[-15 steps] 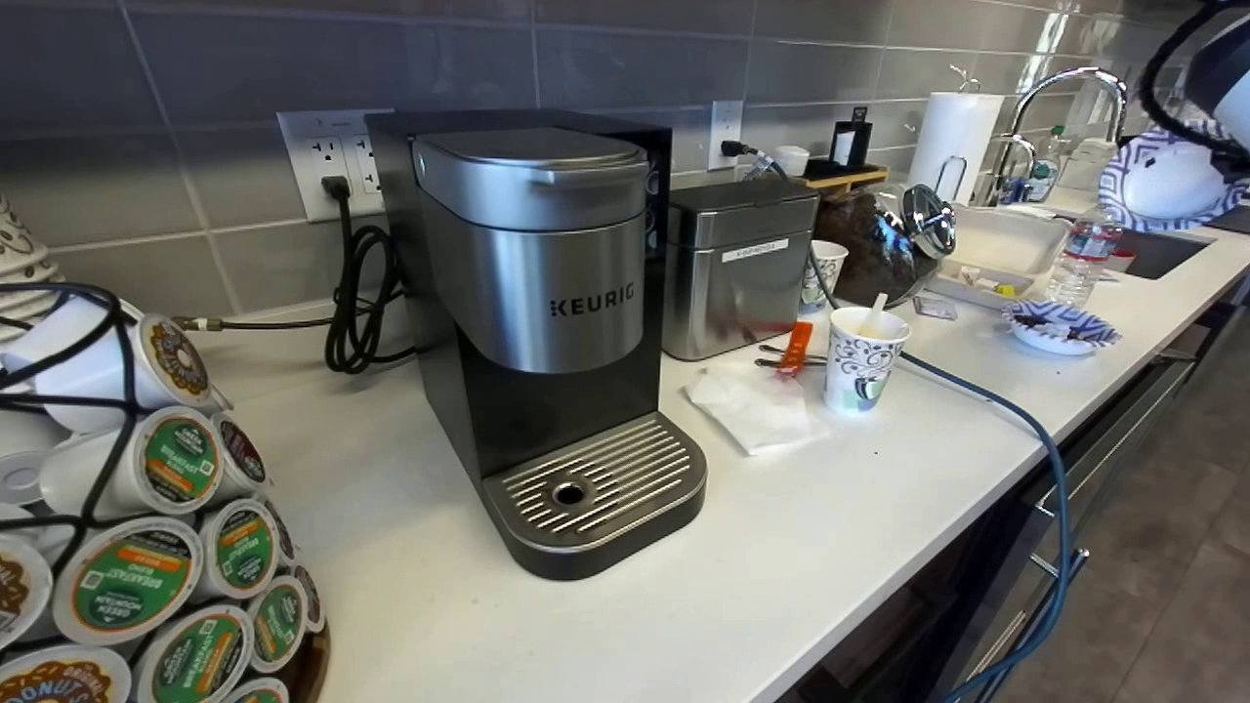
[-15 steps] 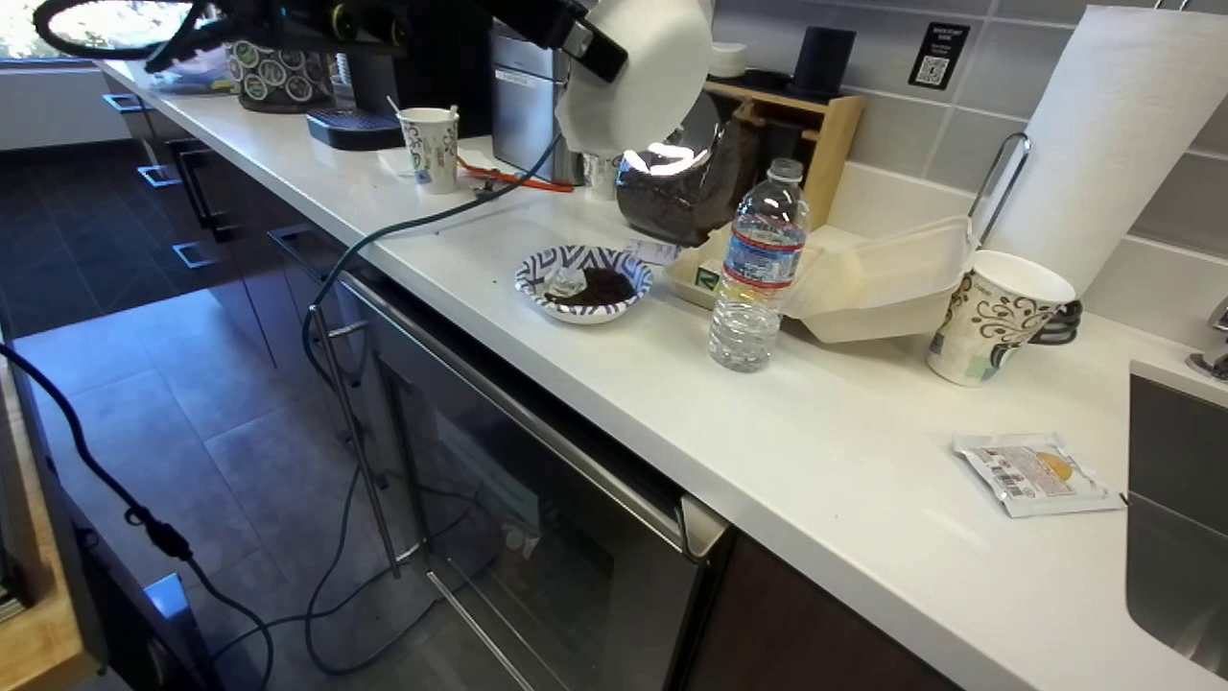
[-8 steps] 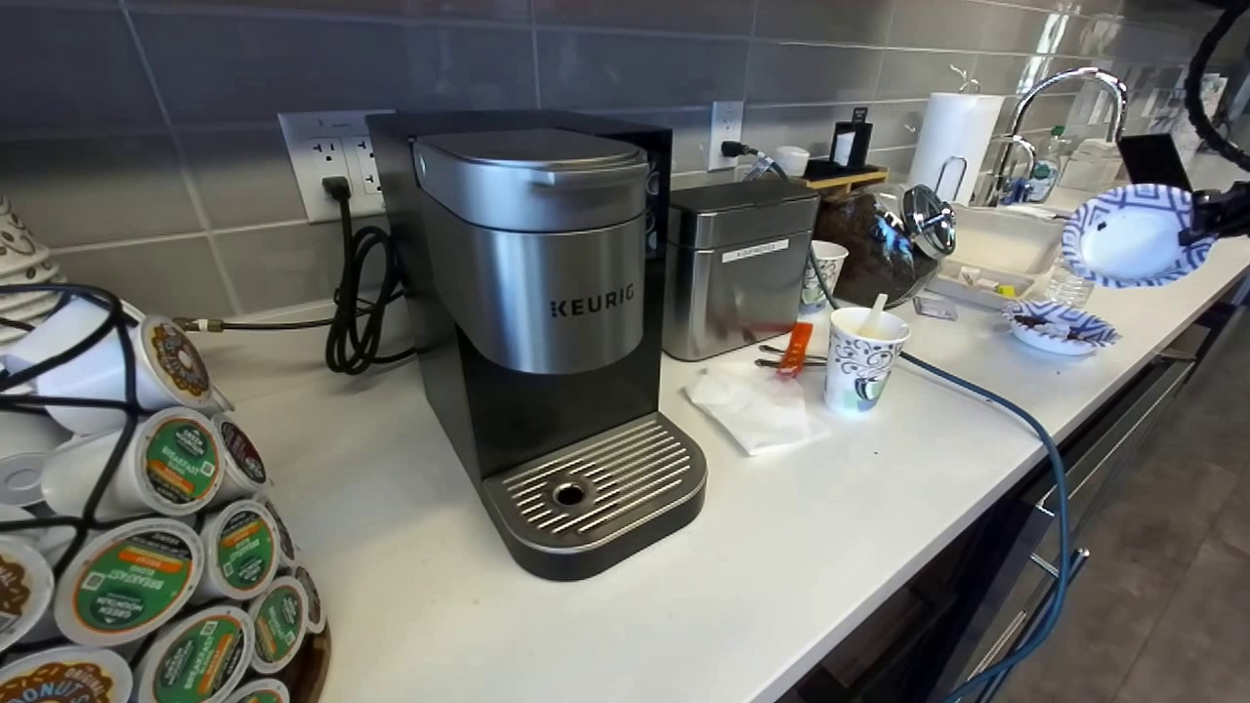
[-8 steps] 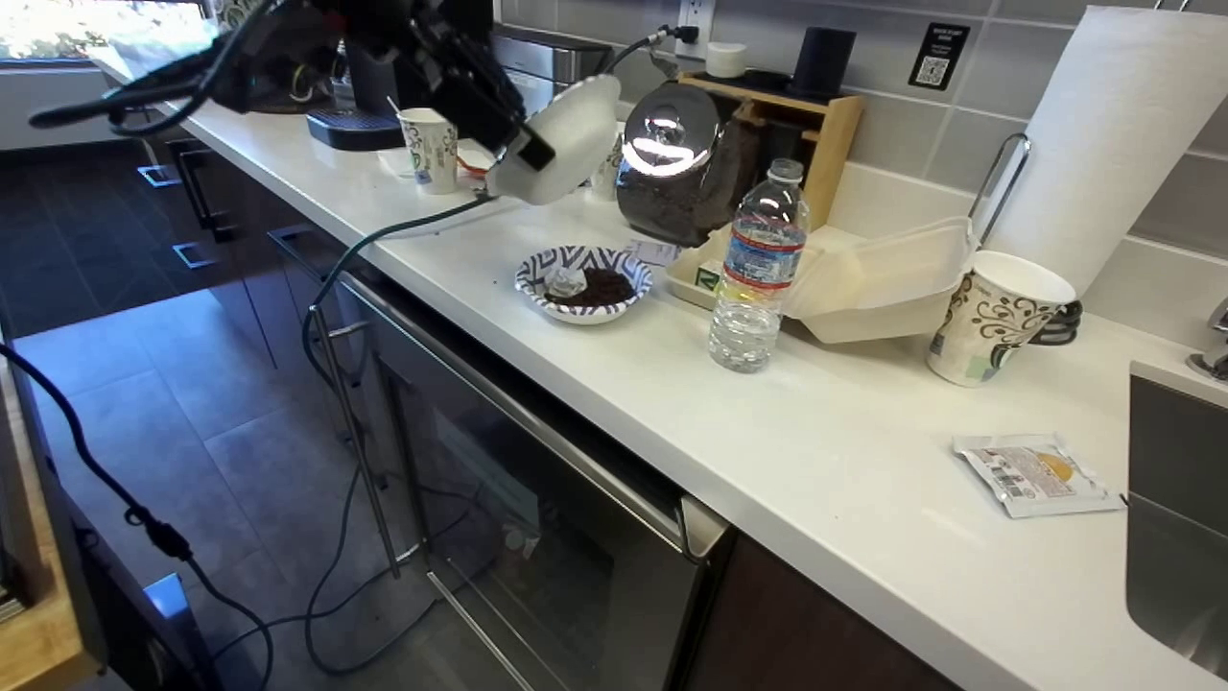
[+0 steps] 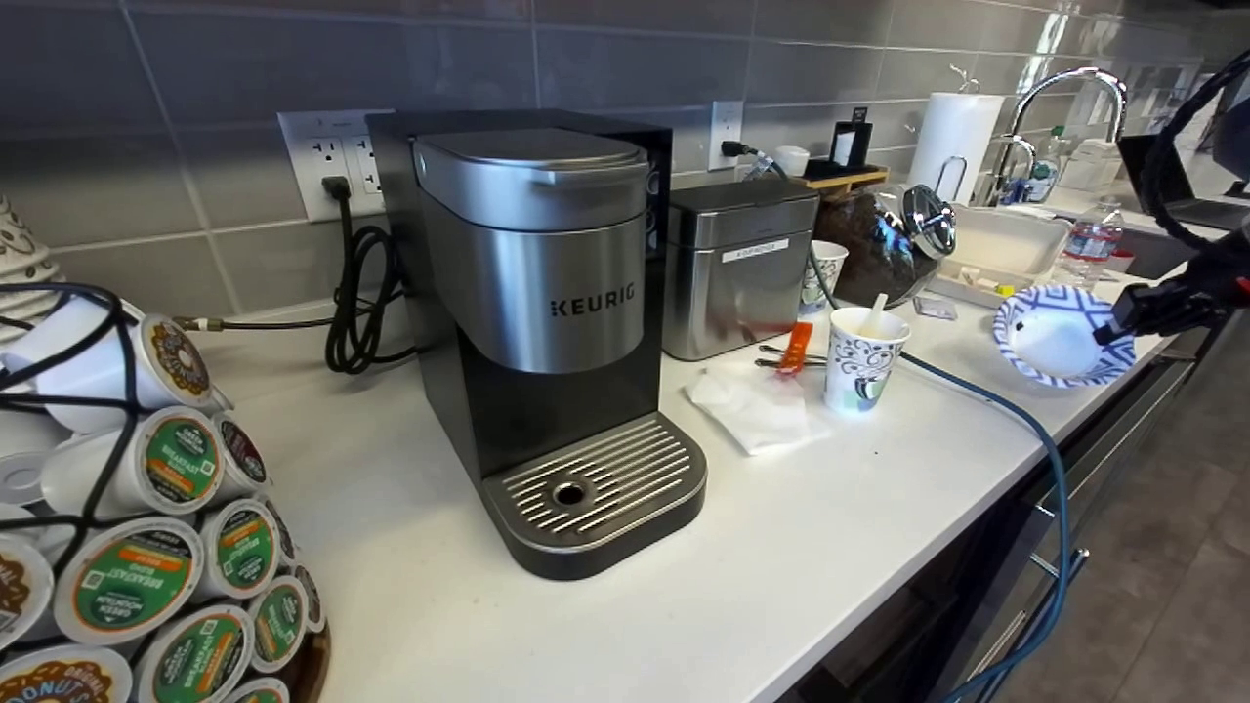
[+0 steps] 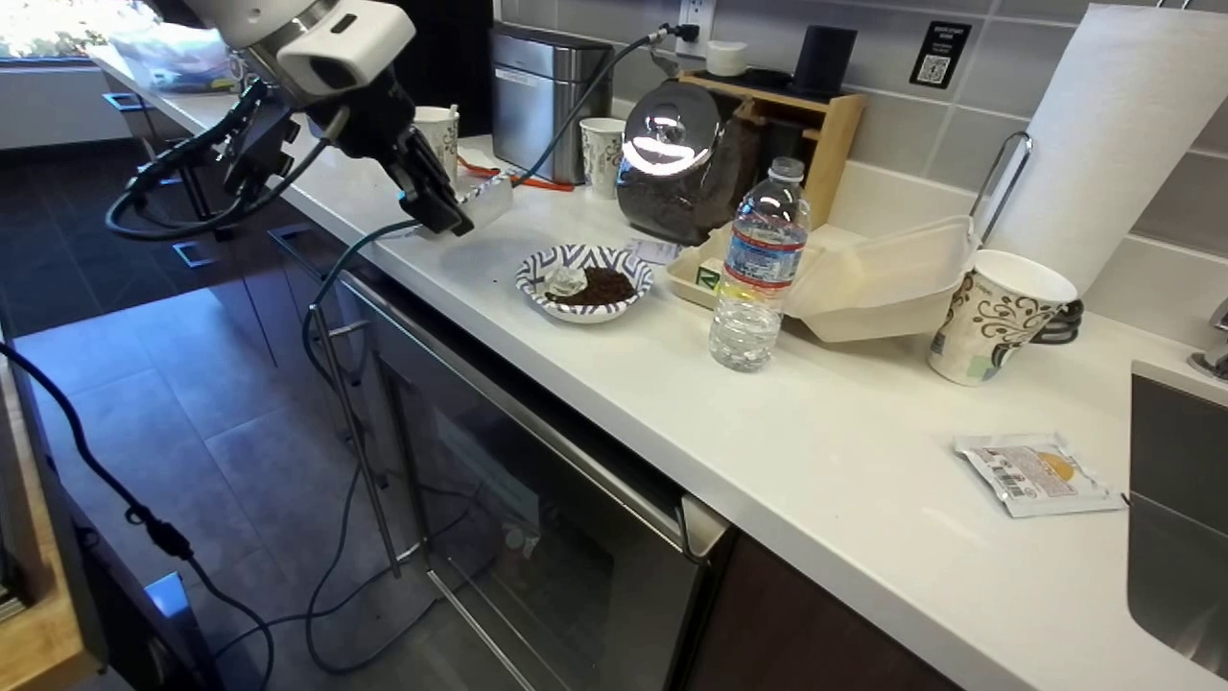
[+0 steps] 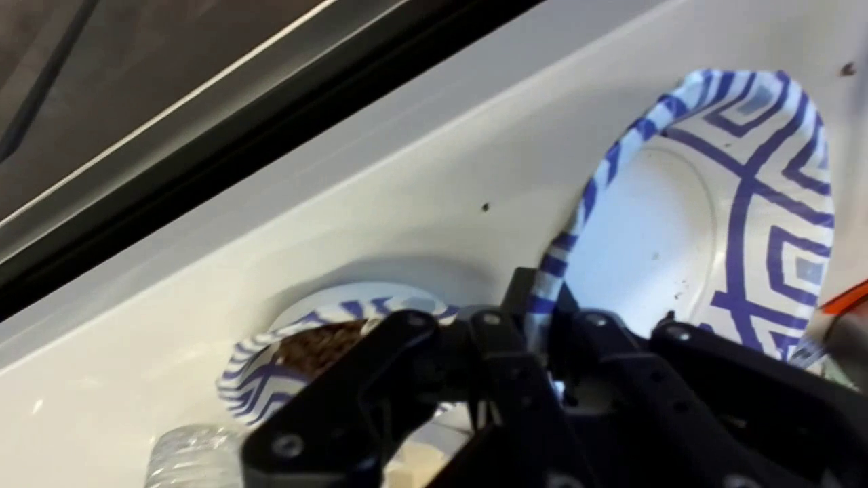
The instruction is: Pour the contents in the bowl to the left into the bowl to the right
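My gripper (image 7: 542,291) is shut on the rim of a white paper bowl with a blue-purple pattern (image 7: 746,224). This bowl shows only a few dark specks inside. In an exterior view the held bowl (image 5: 1055,337) is low over the counter; I cannot tell whether it touches. In an exterior view my gripper (image 6: 460,226) covers most of it. A matching bowl (image 6: 587,312) sits upright on the counter with dark brown grounds (image 6: 608,286) and a crumpled clear piece in it. It also shows beside the gripper in the wrist view (image 7: 254,379).
A water bottle (image 6: 758,269) and an open pale container (image 6: 883,278) stand beside the filled bowl. A coffee jar (image 6: 672,173), paper cups (image 5: 865,361) and a steel box (image 5: 742,264) stand behind. A blue cable (image 5: 1035,430) crosses the counter's front edge.
My gripper has lowered the held bowl to near the counter, moving away from the bottle. The bowl has turned flatter. It now hides the filled bowl in an exterior view.
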Controlling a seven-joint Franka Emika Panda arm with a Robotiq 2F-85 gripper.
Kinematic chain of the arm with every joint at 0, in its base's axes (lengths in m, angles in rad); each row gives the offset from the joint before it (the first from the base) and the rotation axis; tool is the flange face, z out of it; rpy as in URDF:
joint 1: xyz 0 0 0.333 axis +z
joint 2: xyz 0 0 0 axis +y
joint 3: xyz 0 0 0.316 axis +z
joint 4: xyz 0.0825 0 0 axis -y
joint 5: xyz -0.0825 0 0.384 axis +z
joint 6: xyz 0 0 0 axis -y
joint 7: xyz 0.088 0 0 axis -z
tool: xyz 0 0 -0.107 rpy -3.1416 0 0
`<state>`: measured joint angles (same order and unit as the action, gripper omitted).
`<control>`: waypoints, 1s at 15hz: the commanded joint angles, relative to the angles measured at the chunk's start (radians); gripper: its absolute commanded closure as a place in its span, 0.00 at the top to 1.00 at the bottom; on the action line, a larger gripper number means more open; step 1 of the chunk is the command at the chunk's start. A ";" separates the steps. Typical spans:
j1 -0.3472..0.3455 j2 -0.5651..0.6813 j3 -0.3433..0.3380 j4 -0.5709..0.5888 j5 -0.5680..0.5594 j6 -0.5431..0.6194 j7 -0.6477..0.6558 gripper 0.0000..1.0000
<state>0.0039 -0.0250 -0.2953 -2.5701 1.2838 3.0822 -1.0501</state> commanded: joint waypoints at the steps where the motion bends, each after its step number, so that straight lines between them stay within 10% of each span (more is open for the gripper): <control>1: -0.103 -0.045 0.032 -0.016 -0.277 -0.232 0.183 0.01; 5: -0.169 -0.138 0.028 0.046 -0.600 -0.569 0.398 0.01; 6: -0.138 -0.070 0.018 0.043 -0.486 -0.452 0.303 0.06; 15: -0.157 -0.083 0.077 0.032 -0.790 -0.556 0.602 0.01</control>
<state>-0.1494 -0.1339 -0.2413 -2.5228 0.6127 2.5383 -0.5676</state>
